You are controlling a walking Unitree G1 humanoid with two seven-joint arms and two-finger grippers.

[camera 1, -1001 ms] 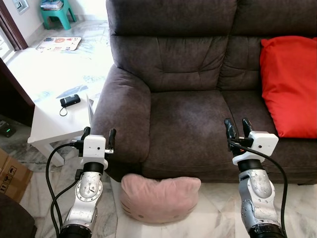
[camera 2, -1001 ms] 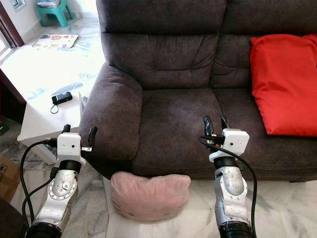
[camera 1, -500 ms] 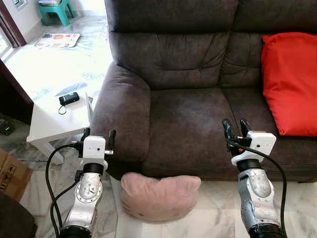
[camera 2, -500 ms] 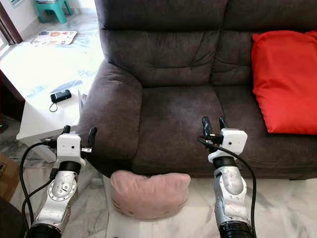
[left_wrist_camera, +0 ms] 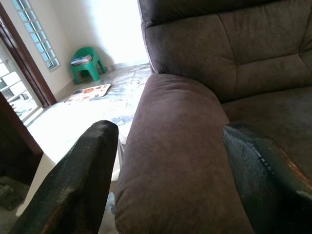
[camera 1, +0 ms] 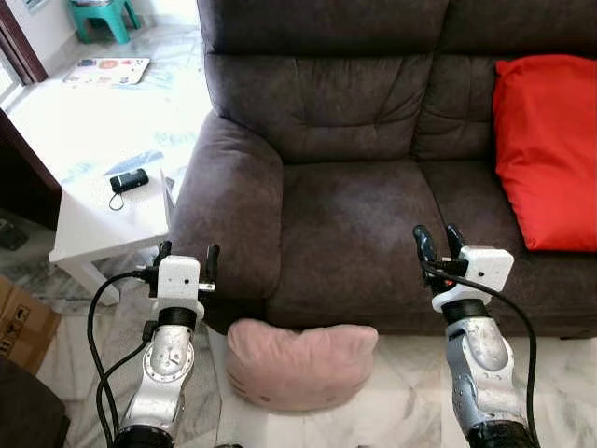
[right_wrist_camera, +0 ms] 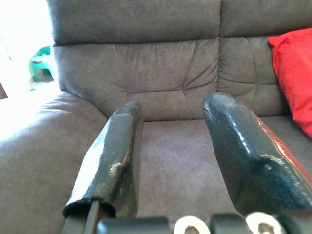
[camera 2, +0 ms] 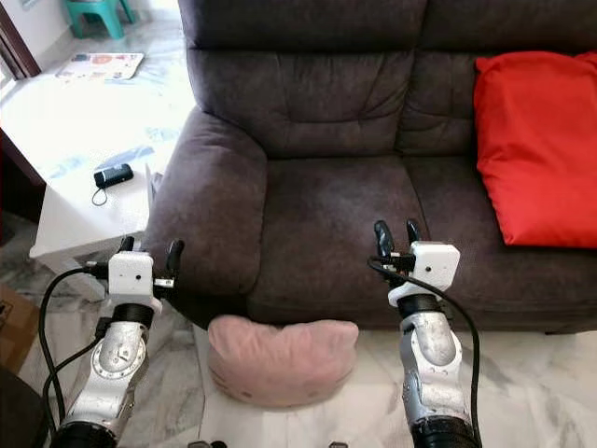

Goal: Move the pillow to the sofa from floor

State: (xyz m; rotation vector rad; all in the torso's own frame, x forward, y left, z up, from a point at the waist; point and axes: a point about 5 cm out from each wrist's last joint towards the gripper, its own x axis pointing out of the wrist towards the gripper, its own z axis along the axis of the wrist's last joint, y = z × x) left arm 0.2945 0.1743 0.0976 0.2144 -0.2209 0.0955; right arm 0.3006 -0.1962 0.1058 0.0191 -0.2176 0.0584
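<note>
A pink pillow (camera 1: 300, 364) with a cat face lies on the floor against the front of the dark brown sofa (camera 1: 345, 215). My left gripper (camera 1: 187, 259) is raised beside the sofa's left armrest (left_wrist_camera: 170, 146), open and holding nothing. Over the front edge of the seat, to the right of the pillow, my right gripper (camera 1: 435, 241) is also open and holding nothing. Both grippers are above the pillow's level and apart from it.
A red cushion (camera 1: 546, 149) leans on the sofa's right seat. A white side table (camera 1: 112, 219) with a small black device (camera 1: 129, 180) stands left of the armrest. A cardboard box (camera 1: 20, 327) sits at the lower left; a green stool (camera 1: 98, 14) is far back.
The view has tilted down slightly, so the sofa and pillow sit a little higher in frame. Both grippers keep the same open pose.
</note>
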